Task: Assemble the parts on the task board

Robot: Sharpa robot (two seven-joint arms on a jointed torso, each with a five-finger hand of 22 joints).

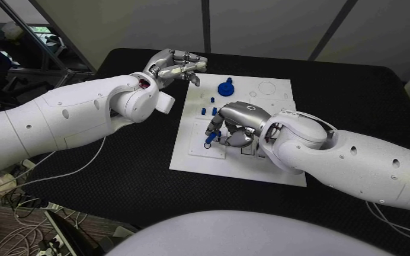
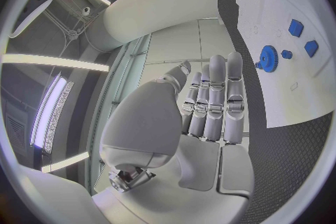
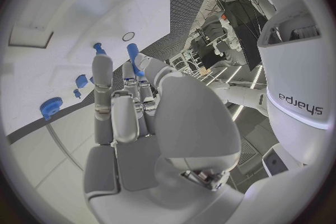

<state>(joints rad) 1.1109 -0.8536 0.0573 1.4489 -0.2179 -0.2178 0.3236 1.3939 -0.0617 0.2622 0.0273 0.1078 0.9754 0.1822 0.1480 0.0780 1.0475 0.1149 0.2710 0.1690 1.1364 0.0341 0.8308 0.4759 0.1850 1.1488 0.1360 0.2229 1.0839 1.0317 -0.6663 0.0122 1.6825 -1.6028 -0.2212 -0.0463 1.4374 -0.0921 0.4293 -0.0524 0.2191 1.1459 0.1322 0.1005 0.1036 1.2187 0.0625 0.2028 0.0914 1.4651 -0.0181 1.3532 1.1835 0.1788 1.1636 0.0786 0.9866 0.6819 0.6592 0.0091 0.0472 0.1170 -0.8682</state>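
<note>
The board (image 1: 247,167) is lying mid-frame, a blue gear (image 1: 226,88) sitting near its upper edge. The right hand (image 1: 232,127) is pinching a blue peg (image 1: 208,142) over the board's left part. The left hand (image 1: 175,67) is hovering at upper left, fingers together, holding nothing.

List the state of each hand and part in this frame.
Left hand: raised beside the board's far left corner, fingers together, holding nothing.
Right hand: low over the board, pinching a blue peg.
Blue gear: sitting on the board, untouched.
Small blue pieces: standing on the board, untouched.
Task board: flat on the table.
</note>
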